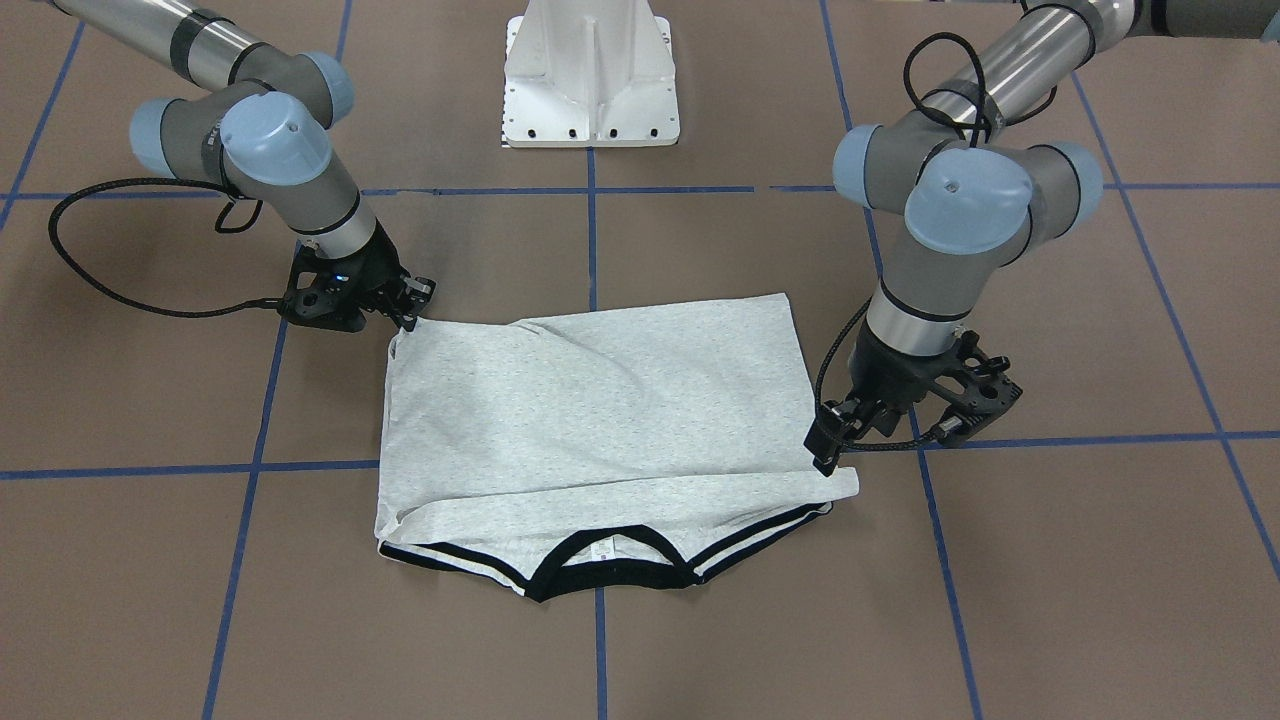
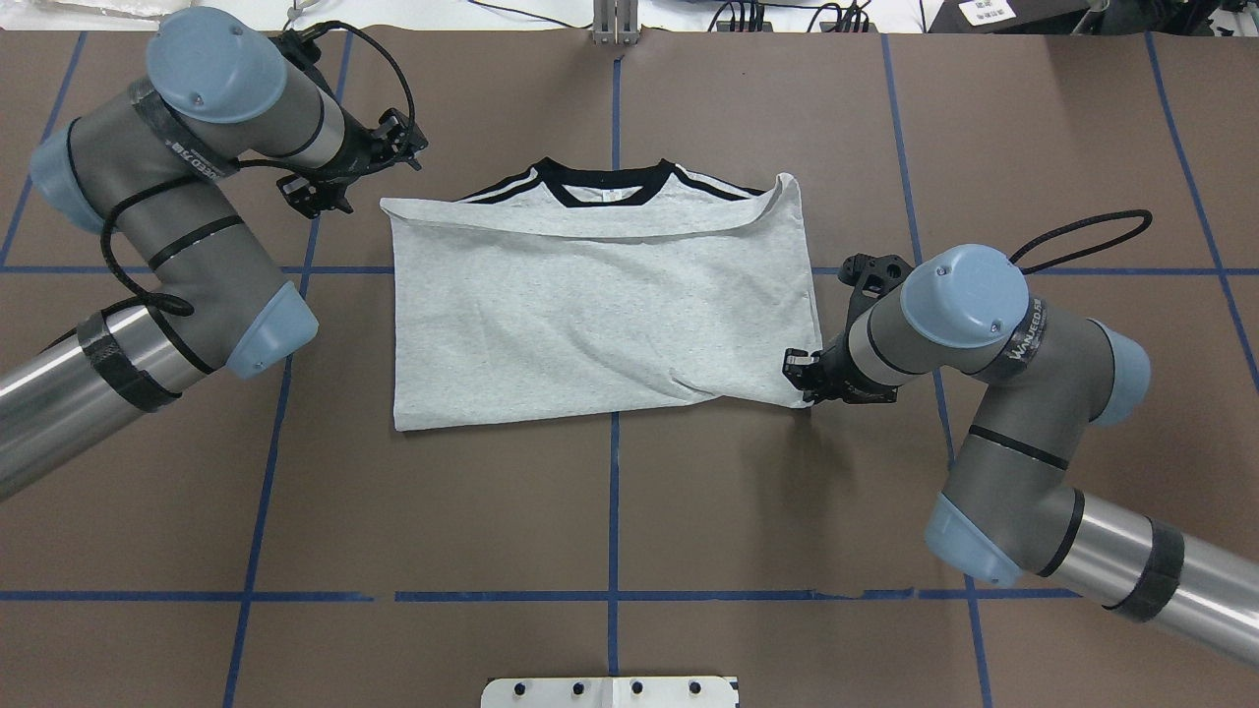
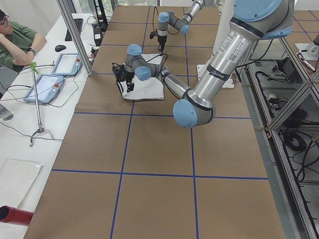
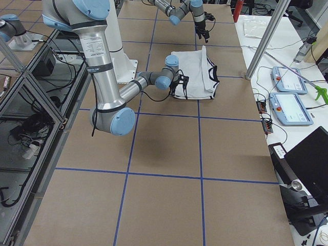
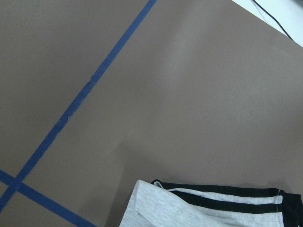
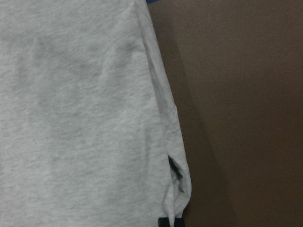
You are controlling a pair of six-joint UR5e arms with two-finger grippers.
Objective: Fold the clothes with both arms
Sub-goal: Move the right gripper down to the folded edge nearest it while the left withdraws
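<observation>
The T-shirt (image 2: 590, 315) lies folded, plain back up, mid-table (image 2: 610, 511), collar (image 2: 602, 180) at the far edge. The right gripper (image 2: 805, 382) looks pinched on its near right corner, where the cloth puckers toward the tips. The left gripper (image 1: 828, 448) sits just beside the far left corner; its jaws are spread wide. The jersey looks light, soft and limp, so it will likely sag and drag. Corners and hem edges, taken through both layers, look like the best holds.
</observation>
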